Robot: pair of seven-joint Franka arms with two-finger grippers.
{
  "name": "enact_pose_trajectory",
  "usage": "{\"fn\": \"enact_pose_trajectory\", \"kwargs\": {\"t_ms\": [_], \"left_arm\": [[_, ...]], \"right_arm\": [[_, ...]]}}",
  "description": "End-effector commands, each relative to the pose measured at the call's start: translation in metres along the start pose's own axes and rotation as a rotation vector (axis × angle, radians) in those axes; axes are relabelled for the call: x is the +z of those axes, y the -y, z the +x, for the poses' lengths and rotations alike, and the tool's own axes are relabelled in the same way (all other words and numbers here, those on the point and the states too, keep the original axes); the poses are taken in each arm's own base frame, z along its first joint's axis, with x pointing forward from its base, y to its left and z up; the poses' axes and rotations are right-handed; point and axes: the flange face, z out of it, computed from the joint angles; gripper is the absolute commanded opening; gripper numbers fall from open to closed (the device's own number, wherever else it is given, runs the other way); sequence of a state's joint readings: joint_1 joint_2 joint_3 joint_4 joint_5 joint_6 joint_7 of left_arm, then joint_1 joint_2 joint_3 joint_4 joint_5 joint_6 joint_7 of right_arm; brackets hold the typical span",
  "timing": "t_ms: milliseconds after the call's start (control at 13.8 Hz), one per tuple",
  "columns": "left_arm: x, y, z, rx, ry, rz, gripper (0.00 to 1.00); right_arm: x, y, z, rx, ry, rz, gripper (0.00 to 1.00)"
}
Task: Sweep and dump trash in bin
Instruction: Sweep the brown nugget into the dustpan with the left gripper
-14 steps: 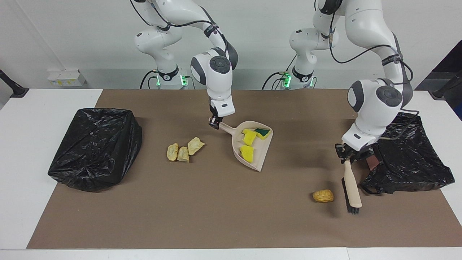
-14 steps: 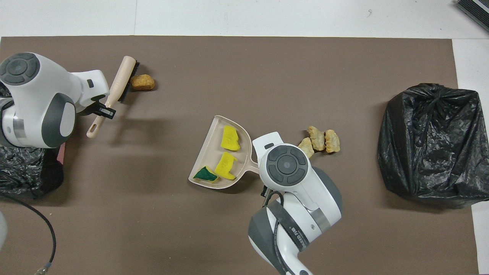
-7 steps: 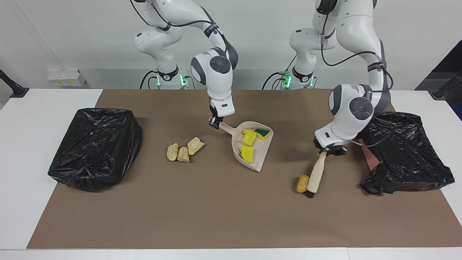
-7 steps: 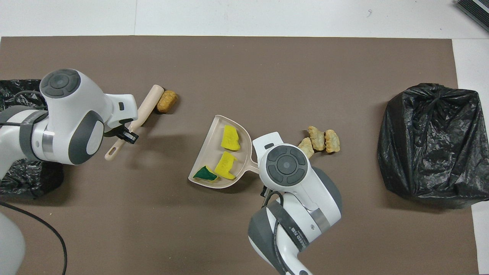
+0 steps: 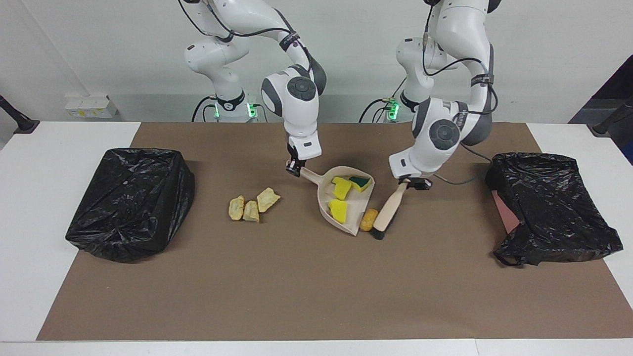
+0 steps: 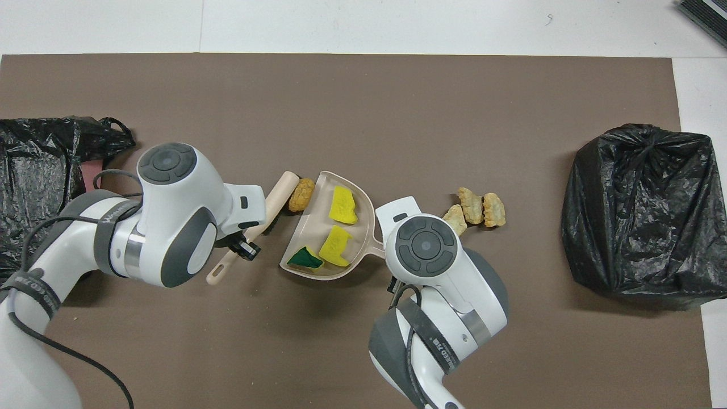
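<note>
My left gripper (image 5: 413, 184) pinches the brush (image 5: 387, 211), pressing the golden-brown lump (image 5: 368, 220) against the dustpan (image 5: 324, 200) lip. My right gripper (image 5: 293, 168) clamps the dustpan's handle.

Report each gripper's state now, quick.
Left gripper: shut on the brush handle.
Right gripper: shut on the dustpan handle.

A beige dustpan (image 5: 346, 207) is seen carrying bright yellow sponge bits (image 5: 341, 188), one of them green-backed (image 5: 360, 182). A golden-brown lump (image 5: 368, 220) is shown at the pan's 4 o'clock, against a beige brush (image 5: 390, 210) with black bristles. Three pale yellow-tan chunks (image 5: 252, 205) are found at the pan's 9 o'clock. A matte brown mat (image 5: 296, 287) is laid on the white surface (image 5: 44, 148). Glossy, crinkled black bags (image 5: 131, 202) are seen at both ends.
</note>
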State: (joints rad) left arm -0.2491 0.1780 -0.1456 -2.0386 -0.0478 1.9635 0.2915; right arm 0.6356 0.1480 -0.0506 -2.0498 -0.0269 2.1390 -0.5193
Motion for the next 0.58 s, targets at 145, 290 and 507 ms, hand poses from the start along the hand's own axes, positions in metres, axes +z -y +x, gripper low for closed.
{"fn": "enact_pose_trajectory", "kwargs": {"t_ms": [145, 290, 507], "left_arm": [[0.001, -0.062, -0.003, -0.050, 0.009, 0.010, 0.00], [-0.018, -0.048, 0.002, -0.074, -0.021, 0.009, 0.00], [-0.052, -0.004, -0.006, -0.159, -0.054, -0.005, 0.00]], "right_arm": [[0.000, 0.002, -0.005, 0.030, 0.009, -0.008, 0.00], [0.000, 0.002, -0.005, 0.030, 0.009, -0.008, 0.00], [0.000, 0.003, -0.005, 0.029, 0.010, -0.007, 0.00]]}}
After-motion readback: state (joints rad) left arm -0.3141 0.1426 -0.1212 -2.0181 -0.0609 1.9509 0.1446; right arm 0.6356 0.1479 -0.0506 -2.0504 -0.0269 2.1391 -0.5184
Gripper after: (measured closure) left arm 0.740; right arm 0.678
